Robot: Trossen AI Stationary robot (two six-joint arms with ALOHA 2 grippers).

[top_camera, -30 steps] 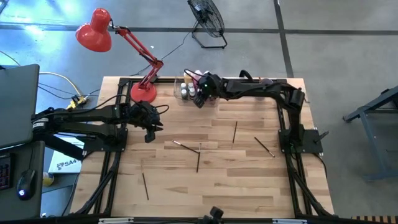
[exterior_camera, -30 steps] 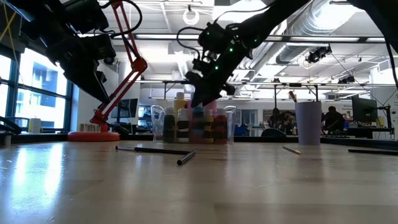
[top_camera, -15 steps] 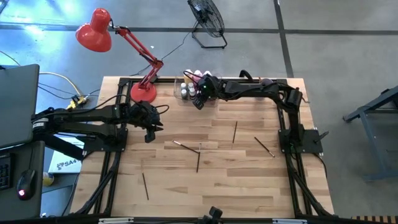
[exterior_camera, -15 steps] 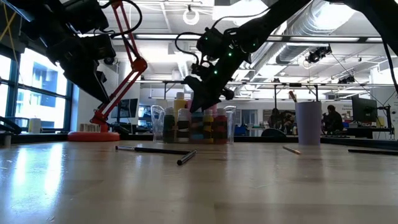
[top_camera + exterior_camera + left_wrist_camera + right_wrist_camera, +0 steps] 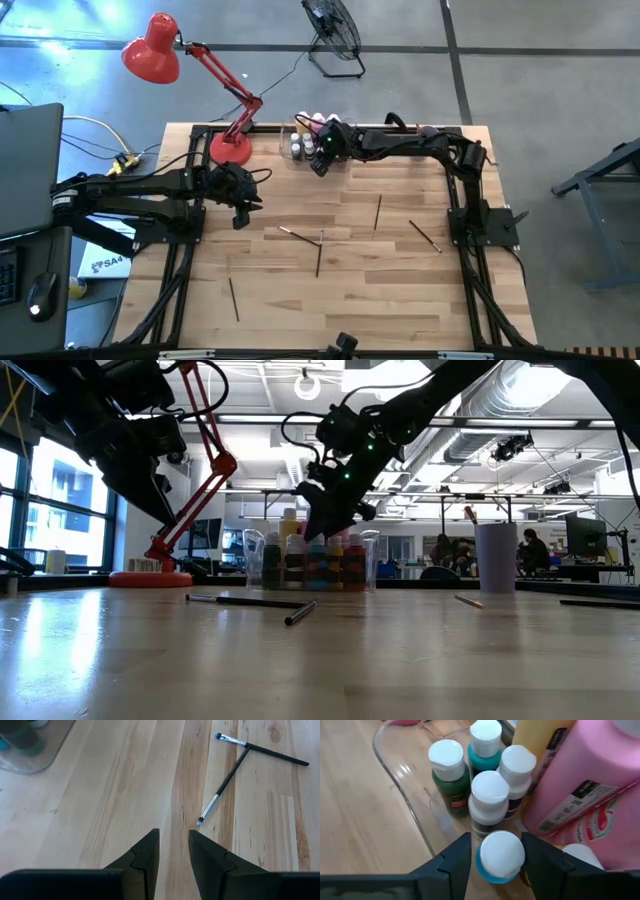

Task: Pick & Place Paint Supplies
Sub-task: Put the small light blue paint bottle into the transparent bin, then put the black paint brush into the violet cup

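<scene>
Pale wooden planks of the table [image 5: 340,300] fill the middle of the high view, with thin paintbrushes [image 5: 319,258] scattered at its centre and a clear bin [image 5: 400,785] of small white-capped bottles [image 5: 450,775] and pink bottles [image 5: 590,775] at the upper middle, beside a red lamp [image 5: 152,48]. Above that bin the right gripper [image 5: 495,862] stands with its fingers [image 5: 452,862] spread either side of a blue, white-capped bottle [image 5: 500,855], though I cannot tell whether they touch it. At the left of the high view the left gripper [image 5: 172,852] hangs over bare wood, its fingers a narrow gap apart with nothing between them.
</scene>
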